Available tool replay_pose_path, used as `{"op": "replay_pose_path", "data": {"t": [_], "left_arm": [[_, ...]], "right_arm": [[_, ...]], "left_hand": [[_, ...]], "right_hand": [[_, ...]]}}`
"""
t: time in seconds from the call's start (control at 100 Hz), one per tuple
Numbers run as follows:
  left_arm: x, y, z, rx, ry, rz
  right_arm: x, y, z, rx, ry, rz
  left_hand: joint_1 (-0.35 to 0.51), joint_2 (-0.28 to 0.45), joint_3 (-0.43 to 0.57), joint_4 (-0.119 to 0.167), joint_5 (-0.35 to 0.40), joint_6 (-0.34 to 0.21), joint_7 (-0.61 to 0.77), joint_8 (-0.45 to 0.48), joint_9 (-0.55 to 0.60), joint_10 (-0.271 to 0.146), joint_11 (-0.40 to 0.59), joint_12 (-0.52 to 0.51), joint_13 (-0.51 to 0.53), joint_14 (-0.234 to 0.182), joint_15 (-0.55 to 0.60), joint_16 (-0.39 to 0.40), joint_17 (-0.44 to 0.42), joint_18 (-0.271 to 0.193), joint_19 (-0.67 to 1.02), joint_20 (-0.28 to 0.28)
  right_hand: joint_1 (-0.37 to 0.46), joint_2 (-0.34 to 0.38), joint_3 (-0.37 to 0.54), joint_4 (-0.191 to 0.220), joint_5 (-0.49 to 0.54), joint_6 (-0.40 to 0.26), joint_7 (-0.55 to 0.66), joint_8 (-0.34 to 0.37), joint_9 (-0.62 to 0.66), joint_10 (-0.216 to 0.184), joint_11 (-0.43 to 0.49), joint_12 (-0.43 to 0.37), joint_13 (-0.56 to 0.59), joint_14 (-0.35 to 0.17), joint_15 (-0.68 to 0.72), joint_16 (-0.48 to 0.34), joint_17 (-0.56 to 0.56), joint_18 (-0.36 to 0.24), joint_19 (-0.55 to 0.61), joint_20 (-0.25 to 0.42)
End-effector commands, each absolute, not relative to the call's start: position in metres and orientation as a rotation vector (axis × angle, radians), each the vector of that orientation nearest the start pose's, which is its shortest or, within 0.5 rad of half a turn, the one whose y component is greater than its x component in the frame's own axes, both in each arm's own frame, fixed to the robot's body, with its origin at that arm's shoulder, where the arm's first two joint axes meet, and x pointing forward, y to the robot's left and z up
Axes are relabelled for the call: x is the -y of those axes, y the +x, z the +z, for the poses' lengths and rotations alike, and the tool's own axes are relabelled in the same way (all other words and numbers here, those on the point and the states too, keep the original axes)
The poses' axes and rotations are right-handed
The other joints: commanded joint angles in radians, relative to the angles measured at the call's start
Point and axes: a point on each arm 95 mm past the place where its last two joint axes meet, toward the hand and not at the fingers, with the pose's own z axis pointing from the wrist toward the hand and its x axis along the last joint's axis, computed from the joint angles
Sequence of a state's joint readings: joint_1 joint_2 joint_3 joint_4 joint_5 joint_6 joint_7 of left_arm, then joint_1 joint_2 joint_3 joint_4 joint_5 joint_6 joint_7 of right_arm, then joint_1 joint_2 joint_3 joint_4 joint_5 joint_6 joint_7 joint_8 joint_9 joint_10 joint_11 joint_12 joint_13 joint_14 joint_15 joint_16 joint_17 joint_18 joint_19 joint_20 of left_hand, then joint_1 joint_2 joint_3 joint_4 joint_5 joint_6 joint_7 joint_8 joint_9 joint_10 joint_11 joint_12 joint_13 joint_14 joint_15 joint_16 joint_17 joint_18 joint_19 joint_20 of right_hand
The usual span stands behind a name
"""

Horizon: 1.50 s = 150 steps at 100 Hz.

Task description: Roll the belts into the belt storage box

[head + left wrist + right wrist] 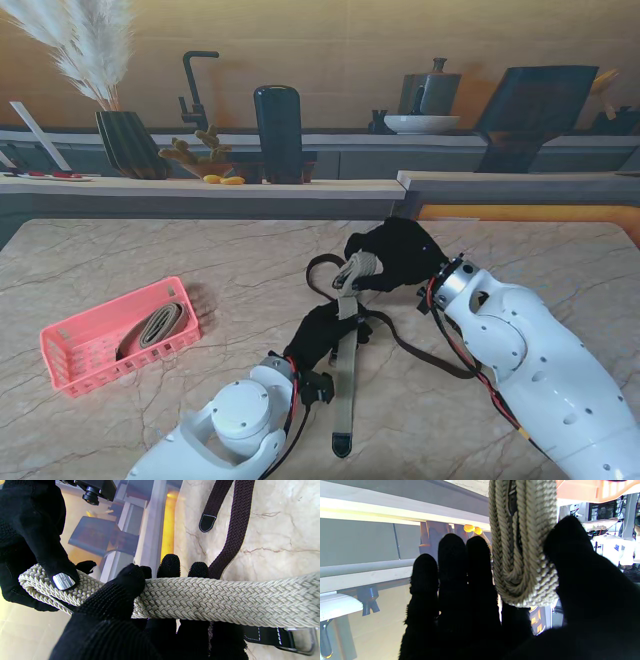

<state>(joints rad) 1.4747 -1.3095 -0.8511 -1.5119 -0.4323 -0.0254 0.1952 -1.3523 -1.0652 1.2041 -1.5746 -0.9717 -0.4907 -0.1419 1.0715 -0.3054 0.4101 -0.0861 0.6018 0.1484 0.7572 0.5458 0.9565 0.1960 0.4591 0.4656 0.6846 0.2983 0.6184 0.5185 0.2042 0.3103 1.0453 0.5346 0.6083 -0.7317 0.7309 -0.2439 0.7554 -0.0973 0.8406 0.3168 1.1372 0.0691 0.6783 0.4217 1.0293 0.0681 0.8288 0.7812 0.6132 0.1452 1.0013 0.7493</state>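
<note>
A beige woven belt (346,350) is held by both gloved hands near the middle of the marble table (150,260). Its started roll (357,268) is pinched by the right hand (395,255): in the right wrist view the coiled layers (522,555) are seen edge-on, pressed between the thumb and the side of the index finger, while the other three fingers (452,580) are stretched out beside the coil and touch nothing that can be seen. The left hand (322,335) is closed on the straight part of the same belt, just nearer to me than the roll; in the left wrist view the strap (212,600) is laid flat across the fingers, the thumb is pressed onto its upper face, and two fingertips (170,565) are seen past its far edge. In that view the right hand's fingertip (63,580) is also seen pressing the coiled end. From the left fingers the unrolled tail is run toward me, and its dark tip (342,443) is rested on the table. A dark brown belt (420,345) is lain loose under and around the hands, looped beyond the right fingers and trailed past the right wrist; its leather tip (207,523) is seen beyond the left fingertips. The pink storage box (75,350) is stood well apart, to the left of the left hand, and one rolled beige belt (155,327) is already lodged inside it.
</note>
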Motion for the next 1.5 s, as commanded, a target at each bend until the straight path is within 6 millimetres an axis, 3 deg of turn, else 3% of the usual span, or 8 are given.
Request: {"op": "replay_pose_path", "data": {"t": [0.0, 0.13, 0.32, 0.54, 0.87, 1.11, 1.29, 1.49], "left_arm": [[0.175, 0.364, -0.352, -0.427, -2.713, -2.261], [0.174, 0.366, -0.352, -0.385, -2.705, -2.291], [0.17, 0.368, -0.352, -0.335, -2.703, -2.354], [0.166, 0.371, -0.352, -0.379, -2.676, -2.429], [0.165, 0.373, -0.348, -0.255, -2.723, -2.423], [0.164, 0.372, -0.345, -0.138, -2.78, -2.428], [0.163, 0.372, -0.342, -0.07, -2.806, -2.438], [0.161, 0.371, -0.34, -0.059, -2.842, -2.453]], "right_arm": [[-0.029, 0.433, -0.242, -1.606, 0.666, 1.942], [-0.032, 0.429, -0.25, -1.611, 0.675, 1.954], [-0.036, 0.423, -0.262, -1.616, 0.695, 1.969], [-0.041, 0.419, -0.275, -1.634, 0.723, 1.977], [-0.051, 0.41, -0.293, -1.688, 0.745, 1.983], [-0.054, 0.406, -0.305, -1.769, 0.768, 1.947], [-0.055, 0.402, -0.31, -1.82, 0.79, 1.936], [-0.056, 0.4, -0.313, -1.84, 0.813, 1.933]], "left_hand": [[-0.036, 0.017, -0.042, -0.006, -0.028, -0.087, -0.043, -0.015, -0.038, -0.001, -0.009, -0.025, -0.026, -0.01, -0.015, -0.01, -0.009, 0.004, 0.02, 0.016], [-0.241, 0.063, -0.103, 0.028, -0.096, -0.059, -0.196, -0.023, -0.143, -0.011, -0.069, -0.068, -0.088, -0.029, -0.079, -0.018, -0.033, 0.008, -0.013, 0.0], [-0.441, -0.045, -0.214, 0.032, -0.201, -0.061, -0.315, -0.074, -0.278, -0.034, -0.154, -0.106, -0.165, -0.063, -0.194, -0.044, -0.081, 0.015, -0.101, -0.023], [-0.64, -0.145, -0.053, -0.001, -0.251, -0.064, -0.422, -0.13, -0.359, -0.033, -0.207, -0.127, -0.202, -0.079, -0.282, -0.052, -0.103, 0.028, -0.202, 0.002], [-0.658, -0.155, -0.018, -0.013, -0.285, -0.067, -0.443, -0.142, -0.384, -0.032, -0.213, -0.126, -0.196, -0.076, -0.28, -0.041, -0.107, 0.031, -0.219, 0.0], [-0.665, -0.159, 0.002, -0.017, -0.281, -0.078, -0.417, -0.127, -0.346, -0.039, -0.19, -0.11, -0.15, -0.074, -0.25, -0.02, -0.088, 0.031, -0.208, 0.01], [-0.663, -0.169, 0.019, -0.017, -0.283, -0.078, -0.41, -0.12, -0.315, -0.048, -0.17, -0.094, -0.116, -0.079, -0.221, -0.001, -0.064, 0.026, -0.184, 0.026], [-0.478, -0.212, 0.123, 0.008, -0.307, -0.076, -0.397, -0.111, -0.298, -0.061, -0.152, -0.079, -0.072, -0.094, -0.194, 0.014, -0.003, 0.001, -0.148, 0.039]], "right_hand": [[0.126, 0.086, 0.135, 0.036, 0.112, -0.152, 0.199, 0.034, 0.037, 0.004, 0.029, -0.008, 0.021, -0.024, 0.026, 0.009, 0.008, -0.014, 0.031, -0.015], [0.126, 0.086, 0.135, 0.037, 0.112, -0.152, 0.199, 0.033, 0.037, 0.004, 0.03, -0.009, 0.02, -0.026, 0.026, 0.008, 0.007, -0.016, 0.032, -0.017], [0.125, 0.085, 0.133, 0.04, 0.111, -0.153, 0.199, 0.033, 0.037, 0.003, 0.031, -0.01, 0.021, -0.025, 0.027, 0.007, 0.008, -0.016, 0.034, -0.018], [0.126, 0.087, 0.132, 0.042, 0.109, -0.15, 0.199, 0.033, 0.035, 0.005, 0.032, -0.01, 0.019, -0.023, 0.027, 0.006, 0.005, -0.014, 0.035, -0.02], [0.131, 0.081, 0.13, 0.045, 0.093, -0.142, 0.189, 0.032, 0.019, 0.005, 0.021, -0.015, 0.006, -0.02, 0.016, 0.0, -0.002, -0.013, 0.032, -0.025], [0.029, -0.058, 0.144, 0.052, 0.013, -0.089, 0.135, 0.041, -0.066, 0.013, -0.013, -0.009, -0.05, -0.022, -0.049, -0.029, -0.031, -0.014, 0.003, -0.044], [-0.033, -0.062, 0.132, 0.084, 0.026, -0.017, -0.045, 0.148, -0.13, 0.03, -0.026, -0.004, -0.091, -0.016, -0.089, -0.041, -0.048, -0.009, -0.024, -0.045], [-0.068, -0.036, 0.135, 0.145, 0.002, 0.033, -0.177, 0.254, -0.197, 0.048, -0.053, -0.009, -0.142, -0.005, -0.133, -0.059, -0.073, -0.001, -0.054, -0.042]]}}
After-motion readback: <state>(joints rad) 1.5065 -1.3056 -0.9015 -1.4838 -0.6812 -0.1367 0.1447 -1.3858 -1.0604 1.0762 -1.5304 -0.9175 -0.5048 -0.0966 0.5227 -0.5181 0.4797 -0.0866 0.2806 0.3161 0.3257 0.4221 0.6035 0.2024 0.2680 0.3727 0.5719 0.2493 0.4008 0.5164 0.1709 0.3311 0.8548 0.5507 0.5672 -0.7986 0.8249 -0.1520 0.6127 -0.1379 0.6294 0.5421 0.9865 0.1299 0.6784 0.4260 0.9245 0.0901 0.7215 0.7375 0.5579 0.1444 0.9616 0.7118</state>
